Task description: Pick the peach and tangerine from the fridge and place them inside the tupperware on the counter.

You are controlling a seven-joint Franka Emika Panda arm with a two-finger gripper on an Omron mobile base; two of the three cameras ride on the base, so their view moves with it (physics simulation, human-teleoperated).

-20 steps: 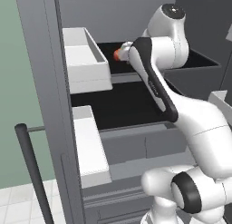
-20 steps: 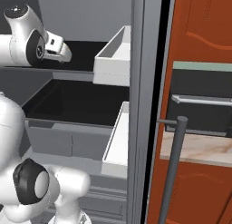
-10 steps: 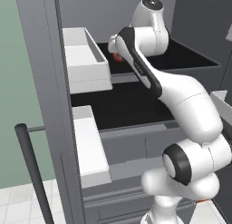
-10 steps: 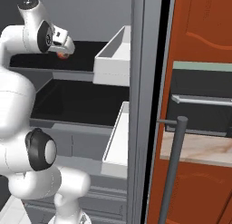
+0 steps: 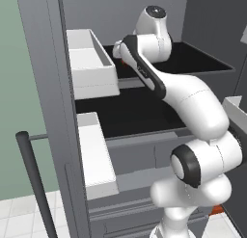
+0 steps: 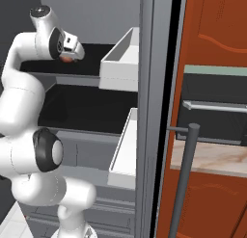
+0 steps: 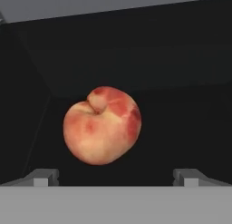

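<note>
The peach (image 7: 102,126), reddish-orange with a red blush, lies on the black upper shelf (image 5: 202,59) of the open fridge (image 5: 43,68). It sits just ahead of my open gripper (image 7: 116,177), between and beyond the two fingertips (image 7: 45,177), untouched. In the right base view the hand reaches into that shelf, with the gripper (image 6: 72,53) right over the peach (image 6: 66,59). A sliver of the peach (image 5: 124,62) peeks from behind the forearm in the left base view. The counter (image 6: 212,157) shows at the right. The tangerine and the tupperware are out of view.
White door bins (image 5: 91,71) (image 6: 120,63) stand close beside the arm at shelf height, with lower bins (image 5: 96,155) beneath. The dark bar handle (image 6: 185,184) rises in front. An oven (image 6: 217,107) sits in the red-brown cabinets at the right. A second black shelf (image 5: 130,112) lies under the arm.
The arm has swung deeper into the upper shelf, and the hand has dropped toward the peach. The jaws have stayed open.
</note>
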